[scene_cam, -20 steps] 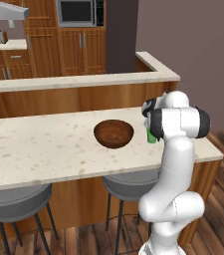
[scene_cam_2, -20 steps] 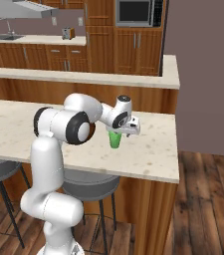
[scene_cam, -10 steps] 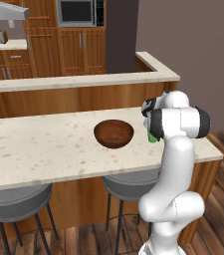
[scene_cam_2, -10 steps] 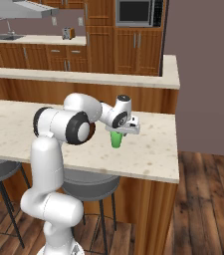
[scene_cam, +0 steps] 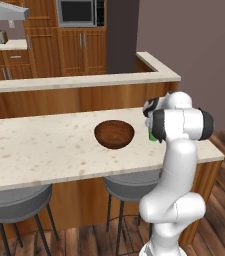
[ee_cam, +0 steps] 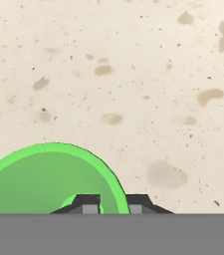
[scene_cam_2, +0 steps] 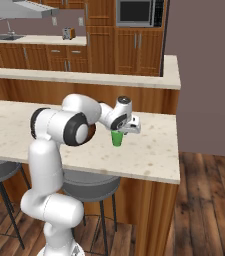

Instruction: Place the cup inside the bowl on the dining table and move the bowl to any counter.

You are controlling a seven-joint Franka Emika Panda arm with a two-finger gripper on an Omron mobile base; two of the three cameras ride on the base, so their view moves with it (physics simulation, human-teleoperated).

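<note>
Fingers (ee_cam: 88,203) pinching cup (ee_cam: 44,179) rim, table (ee_cam: 133,74) below

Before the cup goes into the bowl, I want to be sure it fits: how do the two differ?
The cup is bright green, narrow and taller than wide; the bowl is dark brown wood, wide and shallow. The cup's rim is pinched by the end effector, while the bowl rests free on the dining table. Both are upright and open-topped.

Arm bent forward, gripper (scene_cam_2: 119,131) downward, fingers apparently pinched together.
</note>
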